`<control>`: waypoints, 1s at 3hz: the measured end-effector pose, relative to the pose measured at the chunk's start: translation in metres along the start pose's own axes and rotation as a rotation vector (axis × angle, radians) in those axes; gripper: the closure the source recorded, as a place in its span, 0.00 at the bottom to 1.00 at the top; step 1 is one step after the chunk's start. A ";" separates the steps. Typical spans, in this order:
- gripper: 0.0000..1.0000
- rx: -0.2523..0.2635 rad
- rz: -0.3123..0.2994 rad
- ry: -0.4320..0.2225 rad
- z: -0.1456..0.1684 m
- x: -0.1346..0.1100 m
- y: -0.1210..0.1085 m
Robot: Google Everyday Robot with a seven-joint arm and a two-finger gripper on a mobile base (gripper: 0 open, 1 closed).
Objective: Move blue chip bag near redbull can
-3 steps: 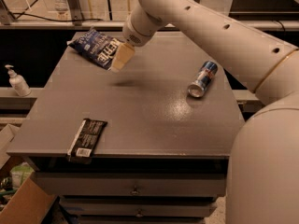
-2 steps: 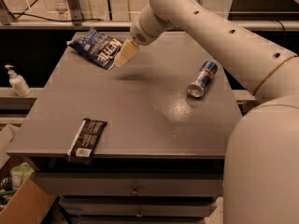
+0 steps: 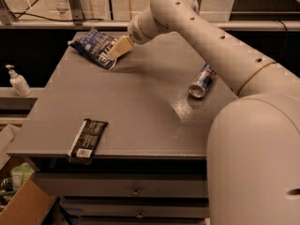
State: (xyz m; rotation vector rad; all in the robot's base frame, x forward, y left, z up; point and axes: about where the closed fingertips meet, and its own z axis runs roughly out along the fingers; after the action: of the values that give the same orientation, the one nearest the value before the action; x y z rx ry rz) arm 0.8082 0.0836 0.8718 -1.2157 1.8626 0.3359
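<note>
The blue chip bag lies crinkled at the far left corner of the grey table. The redbull can lies on its side near the table's right edge, its silver top toward me. My gripper hangs at the end of the white arm, right at the bag's right edge. Its tan fingers overlap the bag's end.
A flat black wrapper with a white label lies at the table's front left edge. A hand sanitizer bottle stands on a ledge to the left. A cardboard box sits on the floor at lower left. My arm's big white body fills the right.
The arm's elbow has swung to the left and its wrist has turned. The gripper stays at the bag's right edge. Bag and can have not moved.
</note>
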 end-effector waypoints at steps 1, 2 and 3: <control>0.00 -0.014 0.058 -0.005 0.016 -0.002 0.004; 0.00 -0.024 0.109 -0.005 0.027 -0.004 0.007; 0.17 -0.032 0.145 -0.006 0.033 -0.004 0.010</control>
State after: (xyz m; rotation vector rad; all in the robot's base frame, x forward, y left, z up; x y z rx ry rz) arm 0.8172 0.1112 0.8532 -1.1011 1.9516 0.4496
